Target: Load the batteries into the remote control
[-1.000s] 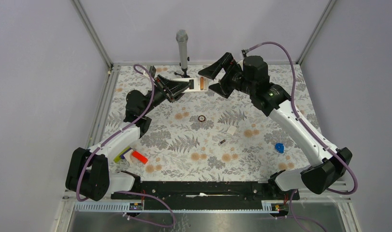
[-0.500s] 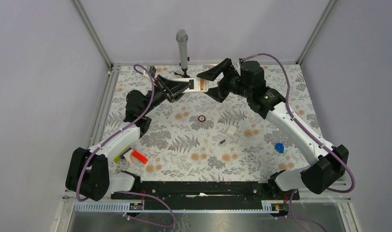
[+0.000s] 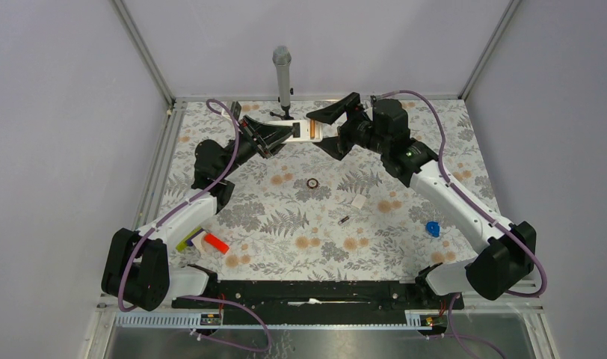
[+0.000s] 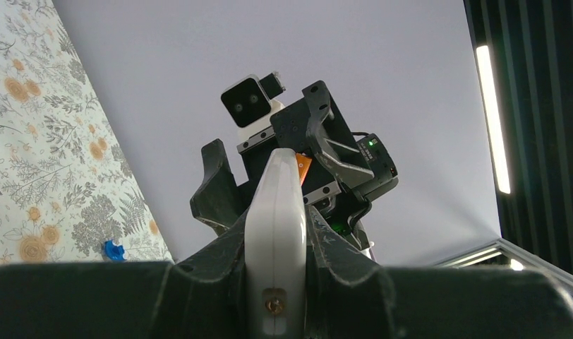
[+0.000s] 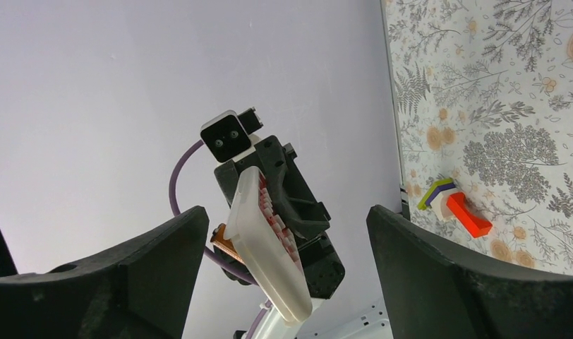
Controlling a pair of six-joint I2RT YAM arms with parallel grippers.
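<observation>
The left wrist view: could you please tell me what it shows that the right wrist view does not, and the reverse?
Only the left wrist view shows the remote control edge-on, clamped in the jaws of the left gripper, plus a small blue object on the table and a ceiling light strip. Only the right wrist view shows the remote's reddish buttoned face, the red-and-white block with its yellow-green piece, and the wide-open jaws of the right gripper. Both show the remote, the grey wall behind it and the floral table cover.
</observation>
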